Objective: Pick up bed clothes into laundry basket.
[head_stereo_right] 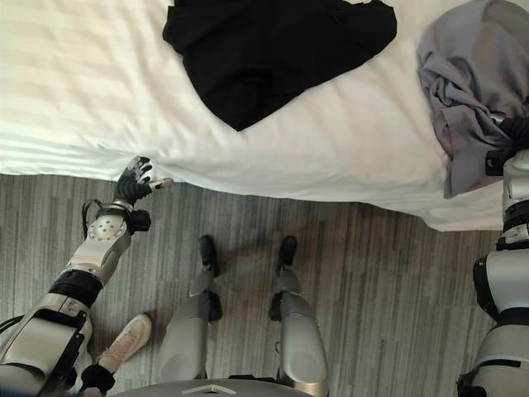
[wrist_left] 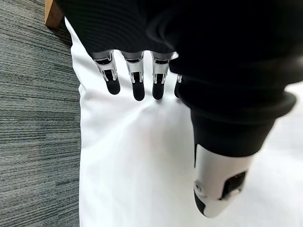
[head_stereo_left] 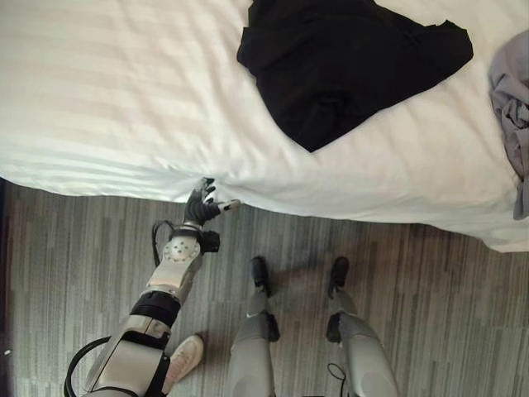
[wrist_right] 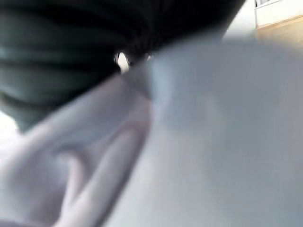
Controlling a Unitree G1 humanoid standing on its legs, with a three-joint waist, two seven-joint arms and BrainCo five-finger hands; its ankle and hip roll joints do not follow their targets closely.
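Right eye view shows the black garment (head_stereo_right: pixel 273 50) untouched on the bed (head_stereo_right: pixel 74 91), my right hand (head_stereo_right: pixel 514 134) buried in the grey garment (head_stereo_right: pixel 467 99), grip unreadable, left hand (head_stereo_right: pixel 132 186) straight-fingered against the bed's edge.

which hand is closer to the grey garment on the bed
Right. The right hand is against the grey garment at the bed's right edge, fingers hidden in the cloth. The left hand is far across, at the white sheet's near edge.
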